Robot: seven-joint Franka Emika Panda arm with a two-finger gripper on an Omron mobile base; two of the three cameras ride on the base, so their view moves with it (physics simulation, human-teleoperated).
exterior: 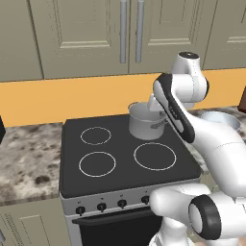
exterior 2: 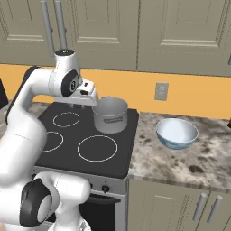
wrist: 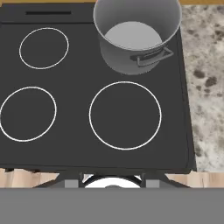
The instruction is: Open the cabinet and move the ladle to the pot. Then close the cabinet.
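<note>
- You see the pot (wrist: 136, 37) on the stove's (wrist: 65, 153) back right ring, empty.
- Above the stove, the cabinet (exterior: 129, 33) is shut.
- You can't tell how the gripper's fingers stand.

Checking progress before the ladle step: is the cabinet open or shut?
Shut. Both doors of the cabinet sit flush, silver handles side by side at the seam.

Three stovetop (wrist: 78, 65) burners are left bare; the back-right one is blocked by the pot (wrist: 135, 37).
</note>
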